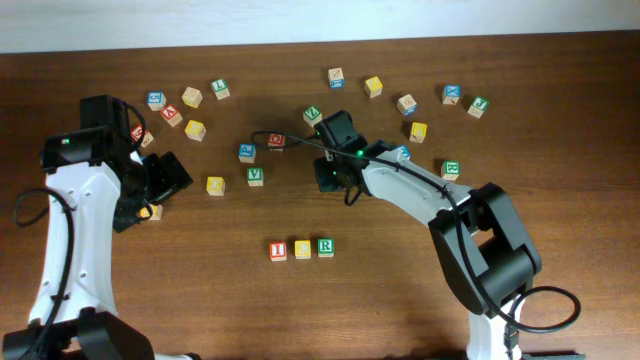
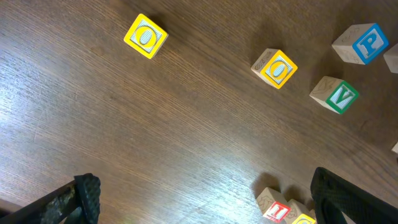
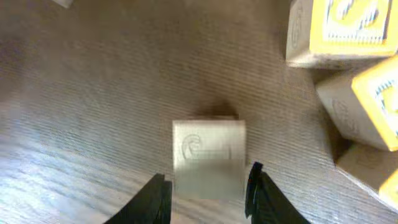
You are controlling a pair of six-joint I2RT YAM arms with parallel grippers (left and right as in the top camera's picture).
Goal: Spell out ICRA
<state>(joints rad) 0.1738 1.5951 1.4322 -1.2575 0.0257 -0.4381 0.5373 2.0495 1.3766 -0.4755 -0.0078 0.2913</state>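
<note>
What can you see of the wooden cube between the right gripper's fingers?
The cube is pale, unpainted-looking wood with a faint embossed mark on its upper face, too blurred to read. It sits flat on the brown table between the right gripper's black fingers, which flank it closely; contact cannot be confirmed.

It looked like a robotics lab bench: two white-and-black robot arms, the left arm [image 1: 72, 220] and the right arm [image 1: 420, 195], stood over a dark wooden table [image 1: 200, 295] with trailing cables [image 1: 290, 142], loose alphabet blocks [image 1: 215, 185] and a plain pale wall [image 1: 300, 18] behind.
</note>
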